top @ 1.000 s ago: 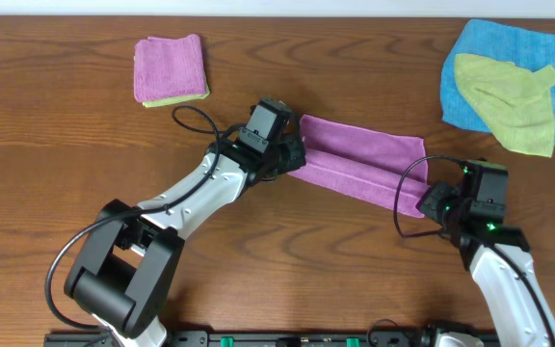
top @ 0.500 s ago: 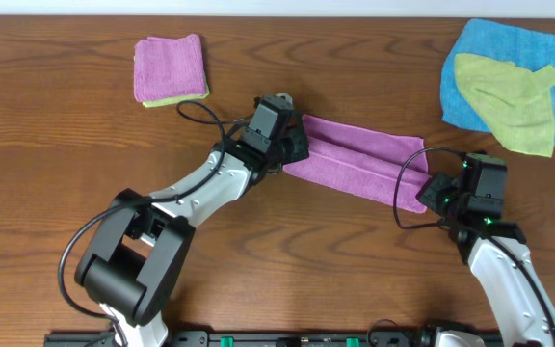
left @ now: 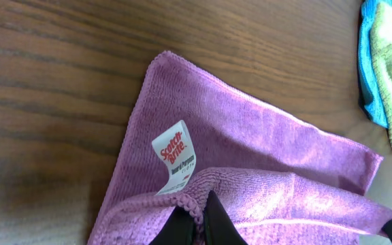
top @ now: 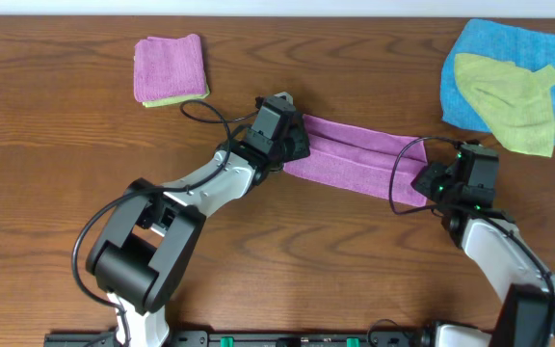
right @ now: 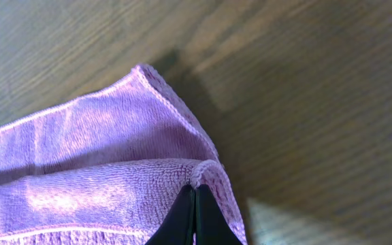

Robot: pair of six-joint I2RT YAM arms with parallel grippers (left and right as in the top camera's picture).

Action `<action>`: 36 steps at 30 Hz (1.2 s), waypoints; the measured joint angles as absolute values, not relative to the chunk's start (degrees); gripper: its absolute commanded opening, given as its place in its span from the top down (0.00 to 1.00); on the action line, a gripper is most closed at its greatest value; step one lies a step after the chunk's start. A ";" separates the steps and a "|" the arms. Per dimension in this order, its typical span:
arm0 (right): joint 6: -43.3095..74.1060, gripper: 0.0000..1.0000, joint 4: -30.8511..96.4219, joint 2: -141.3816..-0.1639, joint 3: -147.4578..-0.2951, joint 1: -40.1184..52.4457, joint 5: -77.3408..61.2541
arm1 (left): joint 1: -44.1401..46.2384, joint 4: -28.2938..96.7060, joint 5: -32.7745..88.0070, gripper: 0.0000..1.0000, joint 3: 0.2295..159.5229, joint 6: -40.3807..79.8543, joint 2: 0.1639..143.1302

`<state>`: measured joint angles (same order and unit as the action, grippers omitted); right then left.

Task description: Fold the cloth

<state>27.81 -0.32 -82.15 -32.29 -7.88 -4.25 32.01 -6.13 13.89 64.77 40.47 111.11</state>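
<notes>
- The purple-magenta microfibre cloth [top: 355, 159] lies near the middle of the wooden table [top: 56, 154]. From overhead it is a long band slanting from upper left down to lower right.
- It stretches between the 2 grippers. A crease runs along its length, and 1 long edge is doubled over the layer beneath.
- Its surface is fine and fuzzy with a stitched hem, paler pink where light falls on it.
- A small white tag [left: 175, 156] with printed lettering is sewn at the left corner and lies flat on the lower layer.
- The left gripper [top: 293, 146] is at the cloth's upper-left end. In the left wrist view its dark fingers are pressed together on the raised hem just below the tag.
- The right gripper [top: 424, 181] is at the lower-right end. In the right wrist view its tips are closed tight on the curled-over corner.
- A bright blue cloth [top: 494, 48] lies at the far right corner with a crumpled yellow-green cloth [top: 509, 101] on top of it.
- A folded pink cloth [top: 170, 67] sits at the far left on a yellow-green layer, well apart from the purple one.
</notes>
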 measured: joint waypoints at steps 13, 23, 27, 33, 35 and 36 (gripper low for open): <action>27.59 0.98 -4.01 -83.42 -32.29 -7.88 -4.03 | 31.86 -9.26 10.15 0.94 64.79 40.47 112.40; 26.50 0.98 -6.92 -84.71 -32.29 -7.88 -4.03 | 31.88 -10.44 7.14 0.94 64.79 40.47 112.40; 26.55 0.99 -6.90 -84.71 -32.32 -7.88 -4.03 | 32.03 -10.50 7.05 0.94 64.79 40.47 112.40; 27.49 0.99 -6.85 -84.71 -32.29 -7.88 -4.01 | 32.91 -10.52 6.85 0.94 64.79 40.47 112.42; 28.14 0.98 -6.33 -84.71 -32.29 -7.88 -3.99 | 33.19 -10.96 6.96 0.94 64.79 40.56 112.79; 28.36 0.98 -5.87 -84.71 -32.32 -7.88 -3.99 | 33.23 -11.27 7.14 0.94 64.86 40.69 113.14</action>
<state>28.36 -5.87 -84.71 -32.32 -7.88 -3.99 33.23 -11.27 7.14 64.86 40.69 113.14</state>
